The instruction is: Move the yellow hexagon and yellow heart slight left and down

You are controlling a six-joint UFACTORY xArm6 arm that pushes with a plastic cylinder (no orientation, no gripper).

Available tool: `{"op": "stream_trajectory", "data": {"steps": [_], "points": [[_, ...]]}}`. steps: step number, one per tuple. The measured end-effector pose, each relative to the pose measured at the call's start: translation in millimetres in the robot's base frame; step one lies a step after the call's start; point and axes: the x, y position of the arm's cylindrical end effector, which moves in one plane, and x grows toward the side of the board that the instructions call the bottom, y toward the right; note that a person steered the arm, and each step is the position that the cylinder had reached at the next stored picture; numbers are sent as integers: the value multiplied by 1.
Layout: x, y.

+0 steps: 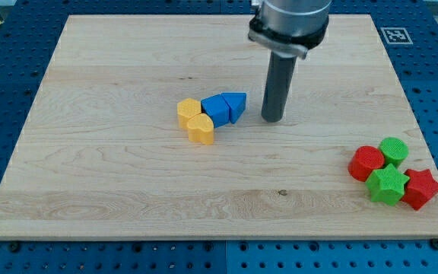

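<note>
A: What is seen, from the largest thing down?

B: A pale wooden board (128,190) is laid on a blue perforated bench (6,84). The dark rod (276,87) is held upright above the board's centre, and my tip (273,119) is set down just to the view's right of the blue blocks, apart from them. No jaws are fitted, so nothing can be clenched or released; only pushing is possible.

A: And the blocks?

B: At the view's right edge a cluster is formed by a red cylinder (366,162), a green cylinder (394,150), a green star (387,186) and a red star (421,189). Near the centre, a blue cube (216,107) and a blue wedge-like block (235,106) are pressed against the yellow hexagon (189,113), with the yellow heart (201,129) touching it below.

A: How will the yellow pair be handled?

B: They are judged light, rigid and easily slid on the smooth wood. Contact is best made on their upper right faces, so that both are driven left and down together; an off-centre push is likely to spin or split them.
</note>
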Motion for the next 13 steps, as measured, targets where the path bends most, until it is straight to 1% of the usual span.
{"op": "stream_trajectory", "data": {"steps": [1, 2, 3, 6, 8, 9, 10, 11, 13], "points": [[13, -16], [13, -24], [13, -58], [13, -70], [-23, -74], [-35, -83], [-37, -91], [-16, -91], [5, -101]]}}
